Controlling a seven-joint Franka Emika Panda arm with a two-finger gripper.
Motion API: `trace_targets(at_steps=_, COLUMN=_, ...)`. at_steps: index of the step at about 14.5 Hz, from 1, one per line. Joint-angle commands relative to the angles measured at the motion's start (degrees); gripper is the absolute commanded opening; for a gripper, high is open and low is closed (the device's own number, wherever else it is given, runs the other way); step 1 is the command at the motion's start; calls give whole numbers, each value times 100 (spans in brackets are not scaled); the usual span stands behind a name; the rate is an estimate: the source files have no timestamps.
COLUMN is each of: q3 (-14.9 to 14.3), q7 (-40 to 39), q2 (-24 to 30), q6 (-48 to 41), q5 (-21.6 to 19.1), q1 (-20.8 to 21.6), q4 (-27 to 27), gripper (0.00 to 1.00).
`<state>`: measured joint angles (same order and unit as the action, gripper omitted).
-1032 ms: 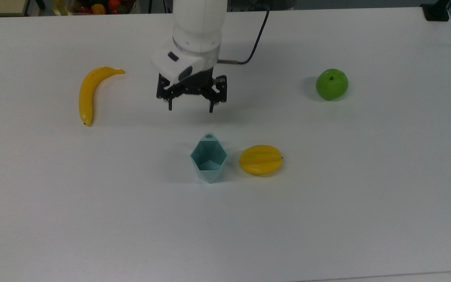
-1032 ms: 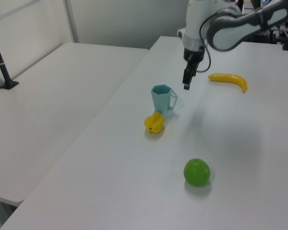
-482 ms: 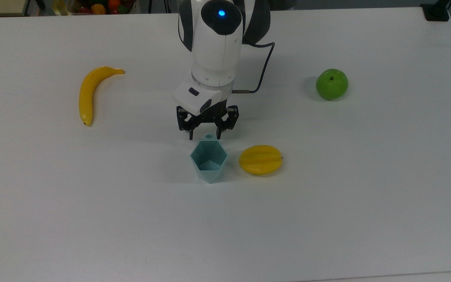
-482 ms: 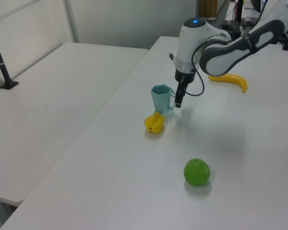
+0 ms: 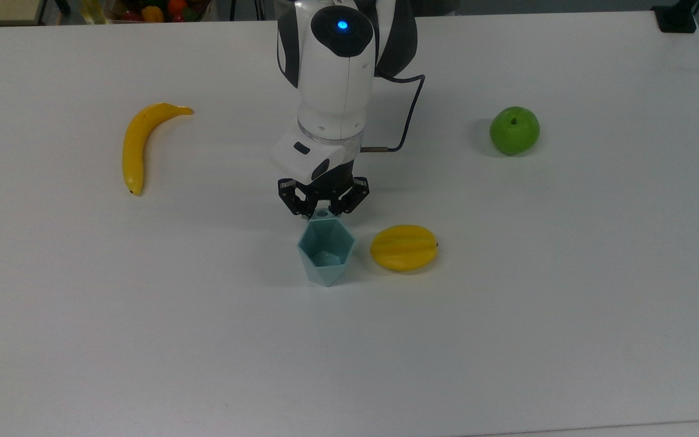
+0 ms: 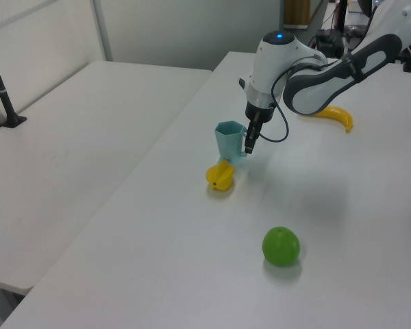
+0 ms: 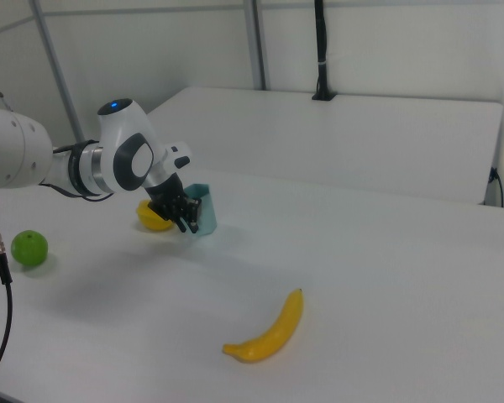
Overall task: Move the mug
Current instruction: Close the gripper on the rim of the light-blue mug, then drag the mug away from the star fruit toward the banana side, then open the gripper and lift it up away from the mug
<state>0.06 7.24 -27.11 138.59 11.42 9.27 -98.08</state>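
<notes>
The mug (image 5: 326, 252) is a pale teal faceted cup standing upright near the middle of the white table (image 5: 507, 315). Its handle tab points toward the arm. My gripper (image 5: 323, 212) has come down onto that tab, and its black fingers are closing on the tab from both sides. In the left view the gripper (image 6: 247, 145) sits against the right side of the mug (image 6: 227, 139). In the right view the gripper (image 7: 187, 220) covers the left side of the mug (image 7: 202, 208).
A yellow ribbed fruit (image 5: 404, 247) lies just to the top view's right of the mug, nearly touching it. A banana (image 5: 137, 145) lies far on the top view's left, a green apple (image 5: 514, 130) far on the right. A black cable (image 5: 407, 115) trails behind the arm.
The gripper descended toward the mug, reached its handle tab and began closing on it. The mug shifted slightly.
</notes>
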Motion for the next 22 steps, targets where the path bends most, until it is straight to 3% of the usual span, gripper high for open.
trace_targets(at_steps=1, q3=-15, q7=23, q2=13, q6=125, q5=35, q1=5, q4=8, gripper=11)
trace_targets(at_steps=4, q3=-15, q7=32, q2=336, q6=-50, q5=27, q1=-13, q4=-115, gripper=7)
trace_targets(at_steps=7, q3=-15, q7=591, q2=1337, q6=-1076, q5=88, q1=4, q4=-929, gripper=8)
trace_targets(at_steps=9, q3=3, q7=1093, q2=1917, q6=-1150, q5=106, q1=31, q4=-1623, gripper=9)
trace_targets(at_steps=11, q3=20, q7=1157, q2=2157, q6=-1219, q5=106, q1=40, q4=-2056, gripper=9)
trace_targets(at_steps=14, q3=56, q7=1323, q2=2087, q6=-1343, q5=106, q1=31, q4=-2260, gripper=13)
trace_targets(at_steps=15, q3=56, q7=1402, q2=2078, q6=-1352, q5=106, q1=40, q4=-2260, gripper=19)
trace_targets(at_steps=16, q3=56, q7=1403, q2=2096, q6=-1439, q5=106, q1=22, q4=-2251, gripper=31)
trace_targets(at_steps=18, q3=56, q7=1403, q2=2122, q6=-1842, q5=106, q1=40, q4=-2207, gripper=100)
trace_targets(at_steps=20, q3=117, q7=1333, q2=2192, q6=-2281, q5=106, q1=31, q4=-2006, gripper=100)
trace_targets(at_steps=22, q3=135, q7=1097, q2=2245, q6=-2826, q5=106, q1=31, q4=-1471, gripper=100)
